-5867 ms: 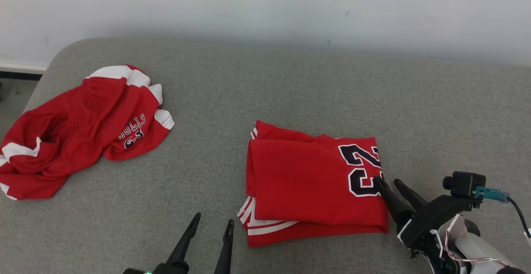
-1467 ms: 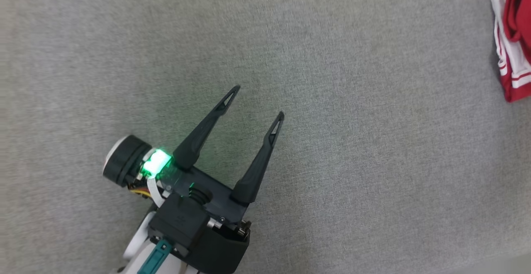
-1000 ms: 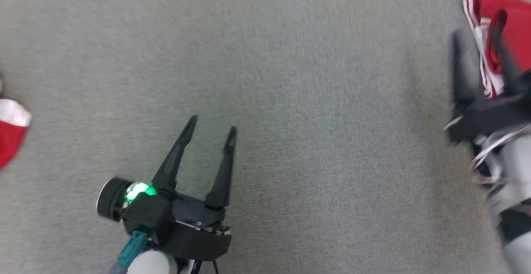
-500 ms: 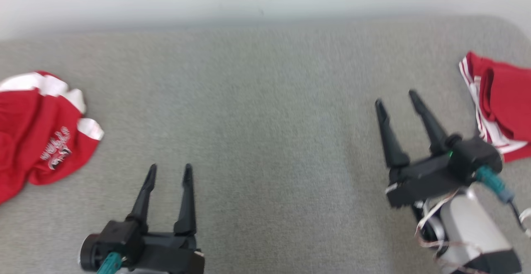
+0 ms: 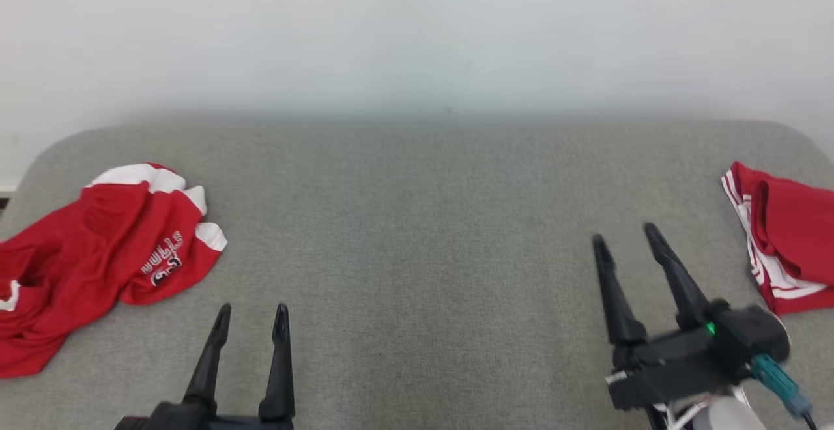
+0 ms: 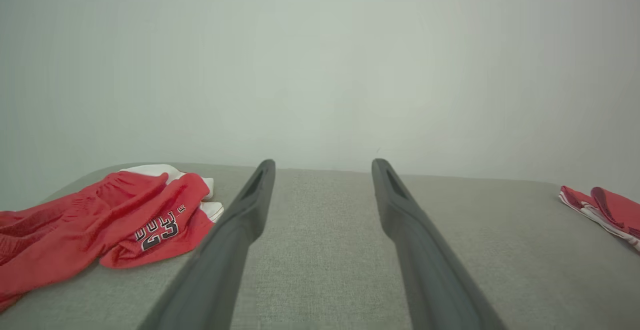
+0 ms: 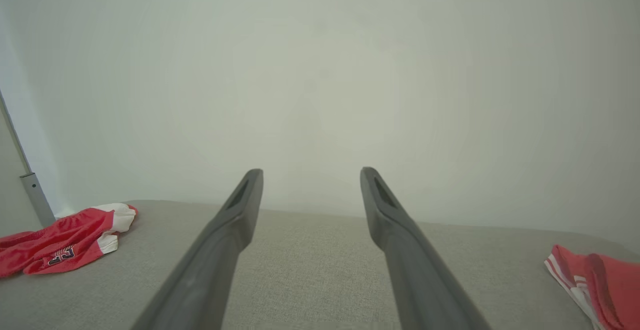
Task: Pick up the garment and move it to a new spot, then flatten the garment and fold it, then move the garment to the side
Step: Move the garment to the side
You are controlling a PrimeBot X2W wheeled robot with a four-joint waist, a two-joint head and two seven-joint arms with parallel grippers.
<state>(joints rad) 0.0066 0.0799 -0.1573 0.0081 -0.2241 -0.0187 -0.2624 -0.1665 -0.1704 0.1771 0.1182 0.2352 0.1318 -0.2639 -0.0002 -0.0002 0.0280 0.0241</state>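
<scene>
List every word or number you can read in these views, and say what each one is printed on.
"23": dark digits with a white outline on the crumpled red garment, clearest in the left wrist view.
"BULLS": probable reading of the curved white lettering above the number; a crease hides part of it.
Folded red garment: no text showing.

A grey surface point(image 5: 417, 234) covered in woven fabric, with rounded far corners, carries two things that lie well apart at opposite edges. By the left edge, close to the far left corner, a crumpled red garment point(image 5: 98, 254) sprawls in loose folds. White trim shows along its far side, and a patch with pale lettering above a dark number faces up. At the right edge a folded red garment point(image 5: 791, 234) lies in a compact stack, its red-and-white striped trim turned toward the middle of the surface.
</scene>
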